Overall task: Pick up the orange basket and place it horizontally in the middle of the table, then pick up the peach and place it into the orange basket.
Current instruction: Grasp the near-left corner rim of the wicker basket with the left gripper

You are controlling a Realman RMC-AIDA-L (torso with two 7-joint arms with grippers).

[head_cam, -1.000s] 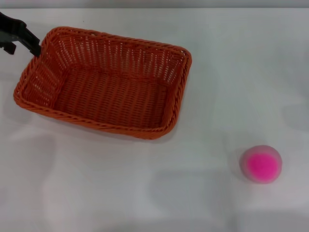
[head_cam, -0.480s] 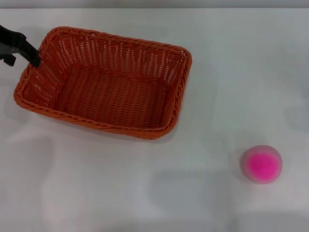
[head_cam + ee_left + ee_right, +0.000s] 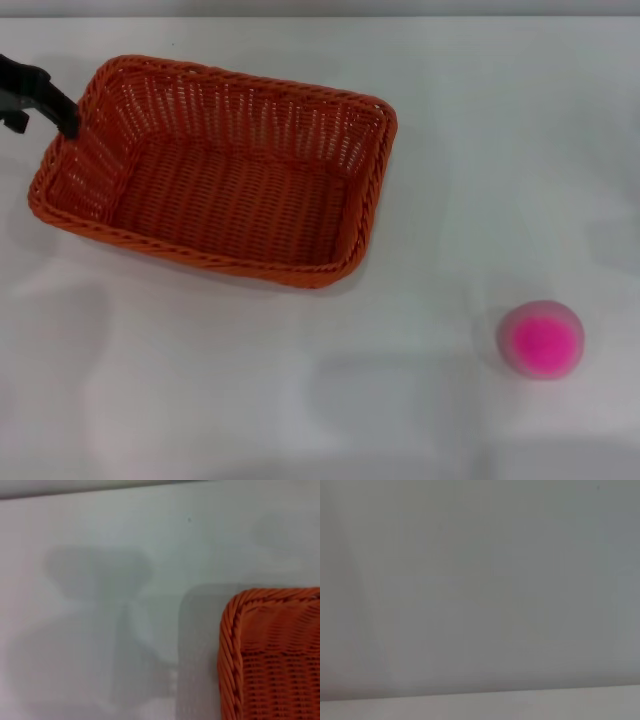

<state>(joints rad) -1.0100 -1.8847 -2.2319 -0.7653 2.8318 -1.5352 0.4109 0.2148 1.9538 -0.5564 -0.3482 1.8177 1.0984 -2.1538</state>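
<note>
Orange basket (image 3: 215,170): sits open side up on the white counter (image 3: 300,400), in the left half of the head view, its long sides running across the view with a slight tilt, so the right end lies a little lower in the picture than the left. Braided rim and slatted walls are visible all round; nothing is inside it.
Basket in the left wrist view: only one rounded corner (image 3: 270,650) shows, with bare counter beside it.
Peach (image 3: 541,339): rests on the counter toward the lower right of the head view, well apart from the basket, magenta side facing up.
Left tool (image 3: 40,95): a black piece at the left edge of the head view, its tip at the middle of the basket's left short side; whether it touches the rim cannot be told.
Left tool state: only part of it is in view, its fingers partly spread.
Right tool: not seen in any view; the right wrist view shows only plain pale surface.
Counter: plain white, carrying faint soft shadows.
</note>
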